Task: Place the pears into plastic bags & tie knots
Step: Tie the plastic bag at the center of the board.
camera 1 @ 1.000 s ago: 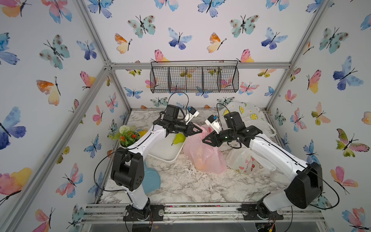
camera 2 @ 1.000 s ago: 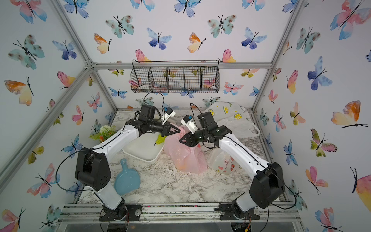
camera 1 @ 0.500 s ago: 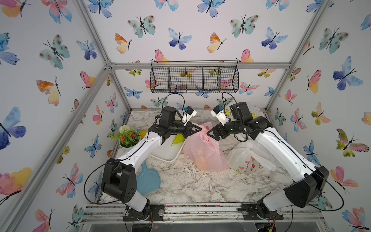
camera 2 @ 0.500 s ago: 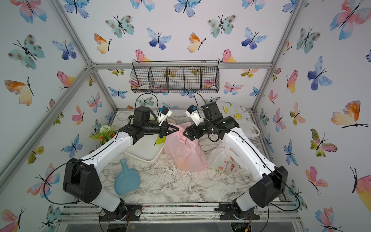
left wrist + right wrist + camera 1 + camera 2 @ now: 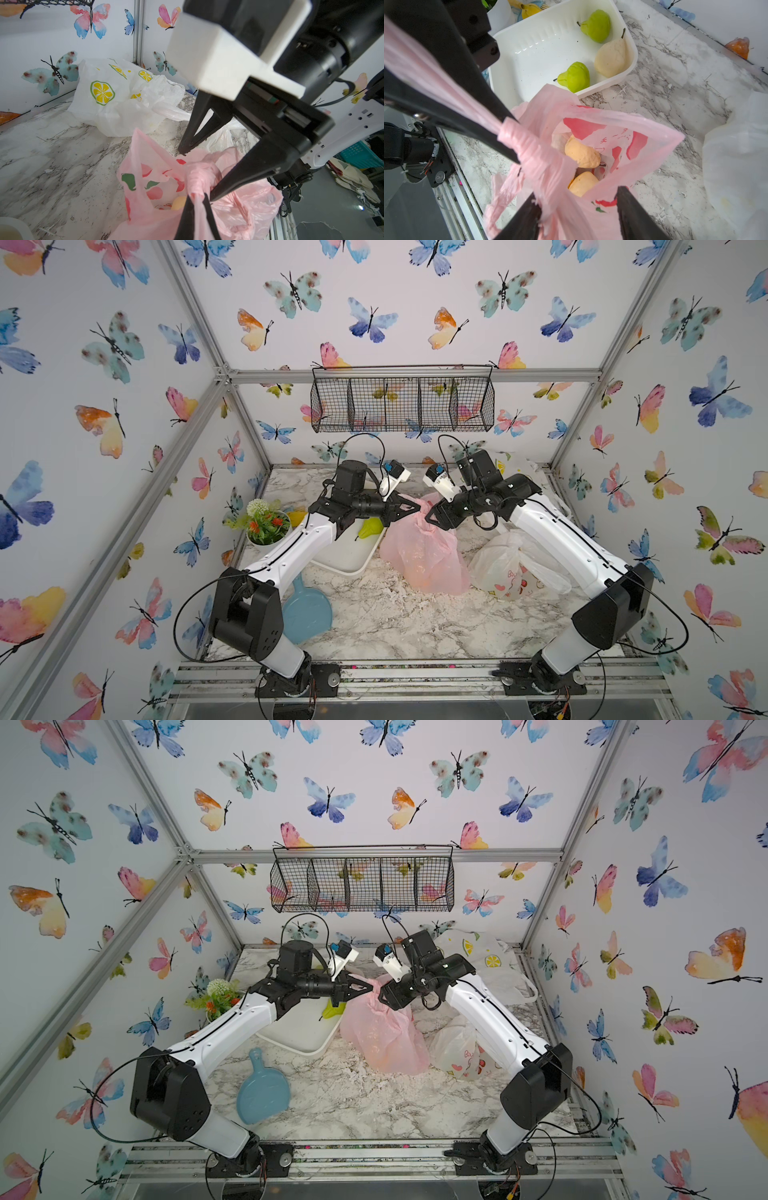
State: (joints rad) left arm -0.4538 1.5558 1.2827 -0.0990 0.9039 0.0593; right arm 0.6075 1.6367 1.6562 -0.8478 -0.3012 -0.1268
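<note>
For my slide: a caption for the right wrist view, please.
Left gripper holds the pink bag by its handle; pears inside, three more in white tray.

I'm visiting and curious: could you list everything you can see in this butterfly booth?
Bags: three; pink bag central, cartoon-print bag beside it, lemon-print bag at back.
Tray: one, white, left of pink bag.
Pears: two green pears and one cream pear in tray; at least two orange-looking pears inside pink bag.
Flowerpot: one, white, far left.
Dish: one, blue, front left.
Wire basket: one, black, back wall.
Table: one, marbled.
Left gripper: black, shut on pink bag's handle.
Right gripper: black, open.
</note>
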